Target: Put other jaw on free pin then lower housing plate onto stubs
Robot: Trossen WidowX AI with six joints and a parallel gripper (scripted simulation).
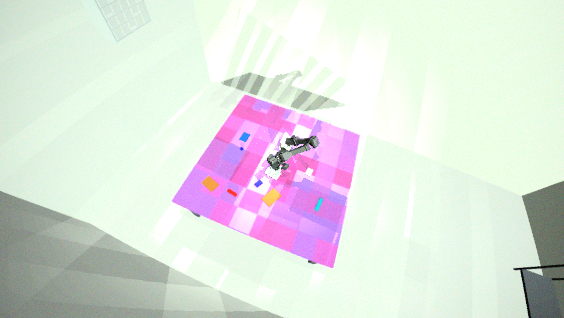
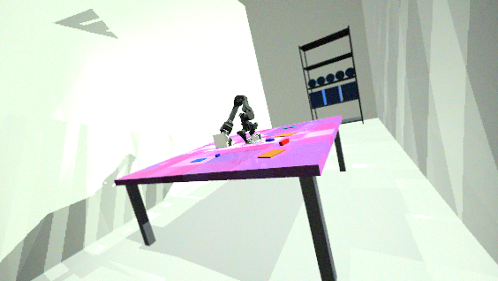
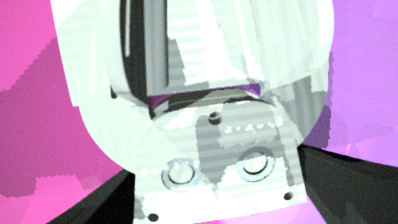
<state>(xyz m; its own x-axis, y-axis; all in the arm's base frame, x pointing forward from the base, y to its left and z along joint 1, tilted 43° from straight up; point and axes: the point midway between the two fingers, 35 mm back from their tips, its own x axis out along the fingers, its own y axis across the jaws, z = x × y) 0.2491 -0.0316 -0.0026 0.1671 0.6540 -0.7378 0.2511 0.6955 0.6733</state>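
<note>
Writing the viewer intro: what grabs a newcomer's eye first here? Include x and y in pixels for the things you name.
The magenta-and-violet patchwork table (image 1: pixel 310 240) (image 2: pixel 221 175), mid-frame in the top and exterior views, with a dark arm (image 1: pixel 300 150) (image 2: pixel 230 117) standing on it. Then the wrist close-up: a pale plate (image 3: pixel 215 192) with two ringed round features side by side, between the pincer's (image 3: pixel 218 175) black fingers. Last, the black shelf rack (image 2: pixel 324 40) against the exterior view's back wall.

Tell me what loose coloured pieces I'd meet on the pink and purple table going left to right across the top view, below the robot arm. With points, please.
Flat orange rectangle (image 1: pixel 210 183) (image 2: pixel 272 154), small red bar (image 1: pixel 232 192) (image 2: pixel 283 141), small dark-blue block (image 1: pixel 258 183) (image 2: pixel 270 140), flat yellow-orange rectangle (image 1: pixel 271 197) (image 2: pixel 286 134), thin turquoise bar (image 1: pixel 319 204) (image 2: pixel 289 127).
</note>
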